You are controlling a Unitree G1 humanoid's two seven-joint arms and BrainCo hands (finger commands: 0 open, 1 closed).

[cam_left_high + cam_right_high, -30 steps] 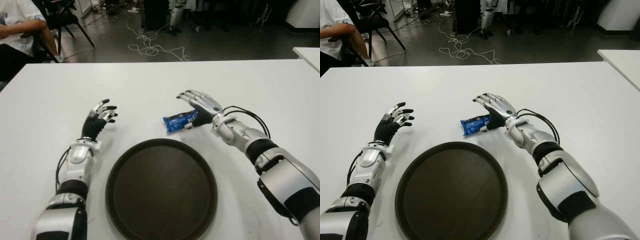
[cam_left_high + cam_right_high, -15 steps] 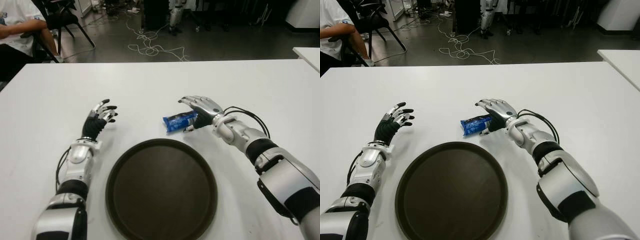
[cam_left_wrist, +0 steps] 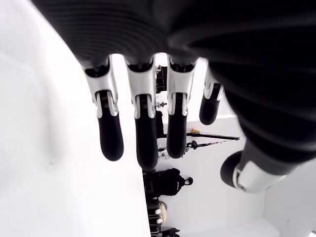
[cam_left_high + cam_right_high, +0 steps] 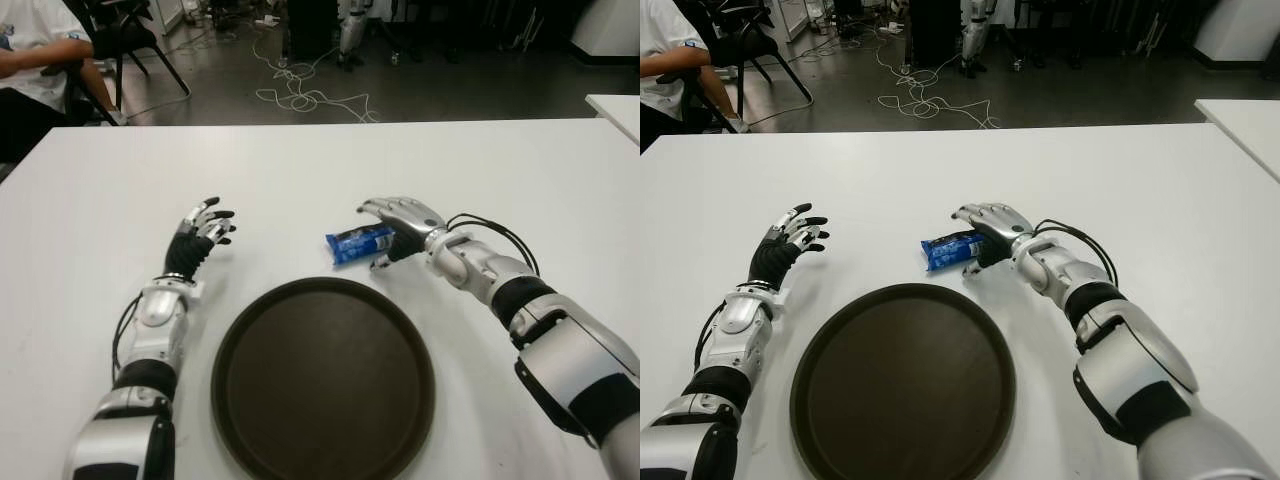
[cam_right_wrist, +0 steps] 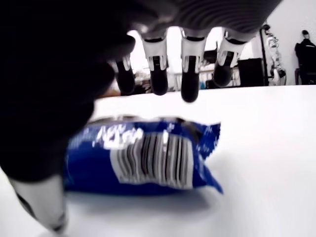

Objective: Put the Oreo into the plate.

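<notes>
While unheld, barcoded blue Oreo pack, right robot hand over it

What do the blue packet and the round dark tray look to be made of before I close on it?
The blue Oreo packet looks like thin glossy plastic film: crinkled, printed barcode. The round dark brown tray seems matte moulded plastic with a raised rim, though the material is uncertain. The right hand arches over the packet, fingers not yet closed.

My left hand fills most of the view, its dark palm across the top. Four fingers hang straight and slightly spread, silver at the joints and black at the tips, holding nothing. My thumb sits apart to one side. Beneath them lies the bare white table. Between the fingers, dark equipment shows far off.
</notes>
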